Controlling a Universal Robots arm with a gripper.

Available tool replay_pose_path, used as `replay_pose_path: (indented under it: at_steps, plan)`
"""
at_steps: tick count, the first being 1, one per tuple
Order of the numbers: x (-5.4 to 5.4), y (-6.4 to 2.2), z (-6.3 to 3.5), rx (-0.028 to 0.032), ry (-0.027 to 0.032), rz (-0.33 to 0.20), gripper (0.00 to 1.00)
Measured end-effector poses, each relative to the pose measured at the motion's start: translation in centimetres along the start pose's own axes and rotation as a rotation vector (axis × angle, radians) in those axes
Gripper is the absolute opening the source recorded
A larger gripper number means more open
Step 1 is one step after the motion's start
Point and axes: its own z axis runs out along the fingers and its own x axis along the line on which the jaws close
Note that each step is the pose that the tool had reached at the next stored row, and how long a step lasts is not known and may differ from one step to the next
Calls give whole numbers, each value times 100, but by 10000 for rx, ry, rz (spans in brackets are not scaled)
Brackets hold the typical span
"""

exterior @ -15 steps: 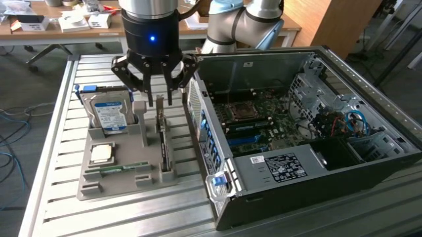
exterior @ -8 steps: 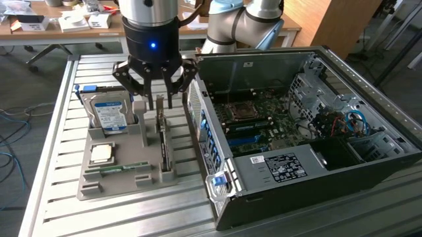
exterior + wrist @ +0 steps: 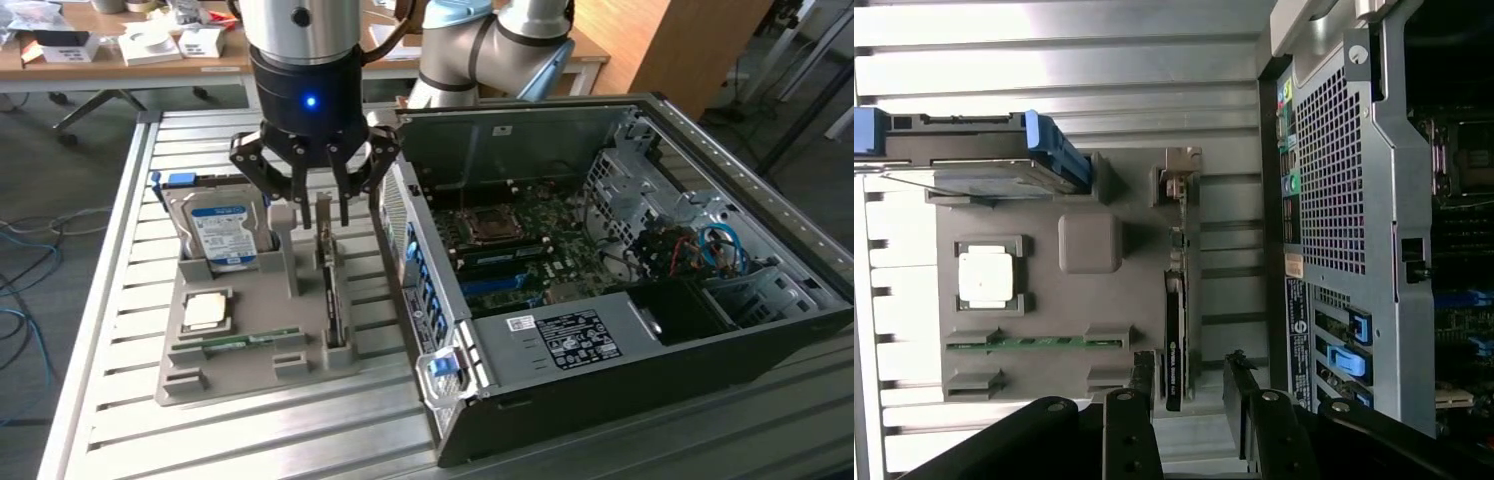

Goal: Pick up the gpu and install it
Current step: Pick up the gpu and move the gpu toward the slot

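The gpu (image 3: 331, 292) stands on its edge in a slot of the grey holder (image 3: 200, 378), on the side nearest the computer case. It is a thin dark card with a grey metal bracket at its far end. My gripper (image 3: 323, 212) hangs open above the card, one finger on each side of its line, and nothing is held. From the wrist, the gpu (image 3: 1173, 340) appears edge-on with its bracket (image 3: 1180, 176) at one end. My gripper (image 3: 1191, 385) straddles the card's other end, and both black fingers (image 3: 1144, 378) stand apart from it.
The holder (image 3: 1090, 242) also carries a silver hard drive (image 3: 222, 230) with blue rails, a square processor (image 3: 204, 312) and a green memory stick (image 3: 242, 340). The open computer case (image 3: 601, 250) lies close beside the holder, motherboard facing up. Everything rests on a slatted metal table (image 3: 267, 430).
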Motion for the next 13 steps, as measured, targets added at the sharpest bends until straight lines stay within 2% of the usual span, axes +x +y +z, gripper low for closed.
replay_pose_path:
  at_steps: [13]
  plan:
    - [1,-2,52,-25,0,1,42]
